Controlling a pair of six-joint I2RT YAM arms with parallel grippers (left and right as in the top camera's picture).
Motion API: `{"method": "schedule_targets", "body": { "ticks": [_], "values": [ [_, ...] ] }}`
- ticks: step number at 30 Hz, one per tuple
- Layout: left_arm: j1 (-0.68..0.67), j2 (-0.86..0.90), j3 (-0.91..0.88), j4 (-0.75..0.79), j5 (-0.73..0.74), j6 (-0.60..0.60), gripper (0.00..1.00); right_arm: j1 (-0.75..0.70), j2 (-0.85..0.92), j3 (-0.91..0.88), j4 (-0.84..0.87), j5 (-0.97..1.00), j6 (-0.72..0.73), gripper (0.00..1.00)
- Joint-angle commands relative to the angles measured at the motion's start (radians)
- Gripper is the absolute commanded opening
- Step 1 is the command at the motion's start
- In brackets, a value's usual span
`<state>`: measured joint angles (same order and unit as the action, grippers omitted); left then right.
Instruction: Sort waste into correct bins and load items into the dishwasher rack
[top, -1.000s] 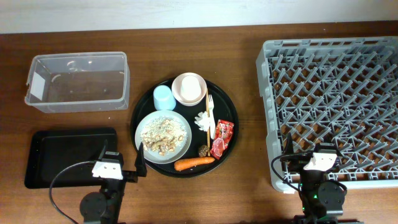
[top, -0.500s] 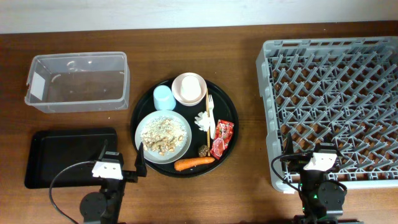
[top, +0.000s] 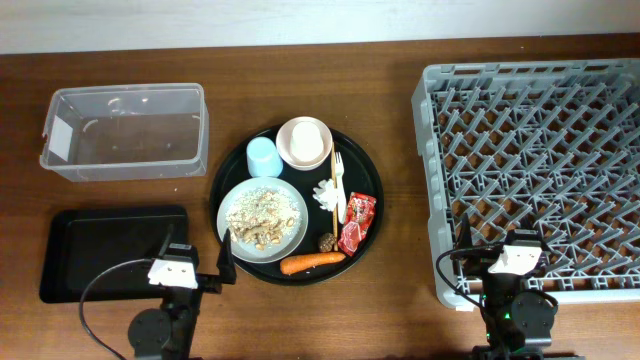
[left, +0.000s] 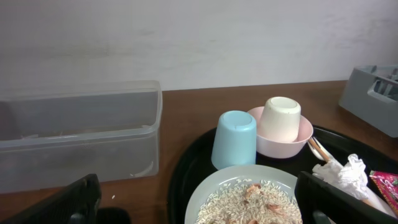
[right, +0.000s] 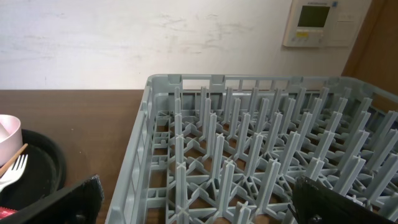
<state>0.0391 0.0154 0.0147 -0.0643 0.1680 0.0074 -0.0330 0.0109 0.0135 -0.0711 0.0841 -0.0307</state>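
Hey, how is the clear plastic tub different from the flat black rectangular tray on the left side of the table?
The clear tub is see-through with tall walls; the black tray is opaque and shallow. The tub lies farther back on the table, the tray nearer the front edge. The tub has a white label on one end; the tray shows none. Both are rectangular, similar in footprint, left of the round black tray.
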Motion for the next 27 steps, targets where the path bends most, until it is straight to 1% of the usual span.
{"method": "schedule_targets", "body": {
  "ticks": [1, 2, 3, 5, 7, 9, 11, 13, 14, 16, 18, 19, 21, 22, 23, 25, 27],
  "values": [
    [-0.004, -0.008, -0.005, 0.013, 0.185, -0.139, 0.99, -0.007, -0.005, -0.008, -0.003, -0.006, -0.003, 0.99],
    [-0.004, -0.008, -0.005, 0.021, 0.325, -0.184, 0.99, -0.007, -0.005, -0.008, -0.003, -0.006, -0.003, 0.99],
    [-0.004, -0.008, -0.005, 0.028, 0.421, -0.187, 0.99, -0.007, -0.005, -0.008, -0.003, -0.006, -0.003, 0.99],
    [-0.004, -0.008, -0.005, 0.042, 0.495, -0.187, 0.99, -0.007, -0.005, -0.008, -0.003, -0.006, -0.003, 0.99],
    [-0.004, -0.008, -0.005, 0.120, 0.499, -0.209, 0.99, -0.007, -0.005, -0.008, -0.003, -0.006, -0.003, 0.99],
    [-0.004, -0.008, 0.003, 0.238, 0.499, -0.312, 0.99, -0.007, -0.005, -0.008, -0.003, -0.006, -0.003, 0.99],
    [-0.004, -0.008, 0.040, 0.243, 0.501, -0.337, 0.99, -0.007, -0.005, -0.008, -0.003, -0.005, -0.003, 0.99],
    [-0.004, -0.003, 0.101, 0.205, 0.501, -0.336, 0.99, -0.007, -0.005, -0.008, -0.003, -0.006, -0.003, 0.99],
    [-0.004, 0.020, 0.179, 0.117, 0.474, -0.333, 0.99, -0.007, -0.005, -0.008, -0.003, -0.006, -0.003, 0.99],
    [-0.004, 0.128, 0.338, -0.061, 0.452, -0.244, 0.99, -0.007, -0.005, -0.008, -0.003, -0.005, -0.003, 0.99],
    [-0.004, 0.270, 0.468, -0.196, 0.364, -0.241, 0.99, -0.007, -0.005, -0.008, -0.003, -0.006, -0.003, 0.99],
    [-0.004, 0.335, 0.518, -0.244, 0.357, -0.241, 0.99, -0.007, -0.005, -0.008, -0.003, -0.005, -0.003, 0.99],
    [-0.008, 0.607, 0.722, -0.402, 0.413, -0.224, 0.99, -0.007, -0.005, -0.008, -0.003, -0.005, -0.003, 0.99],
    [-0.014, 0.702, 0.802, -0.463, 0.446, -0.187, 0.99, -0.007, -0.005, -0.008, -0.003, -0.005, -0.003, 0.99],
    [-0.035, 0.823, 0.910, -0.564, 0.444, -0.146, 0.99, -0.007, -0.005, -0.008, -0.003, -0.006, -0.003, 0.99],
    [-0.086, 1.005, 1.078, -0.710, 0.431, -0.075, 0.99, -0.007, -0.005, -0.008, -0.003, -0.006, -0.003, 0.99],
    [-0.127, 1.152, 1.169, -0.731, 0.467, -0.086, 0.99, -0.007, -0.005, -0.008, -0.003, -0.005, -0.003, 0.99]
  ]
}}
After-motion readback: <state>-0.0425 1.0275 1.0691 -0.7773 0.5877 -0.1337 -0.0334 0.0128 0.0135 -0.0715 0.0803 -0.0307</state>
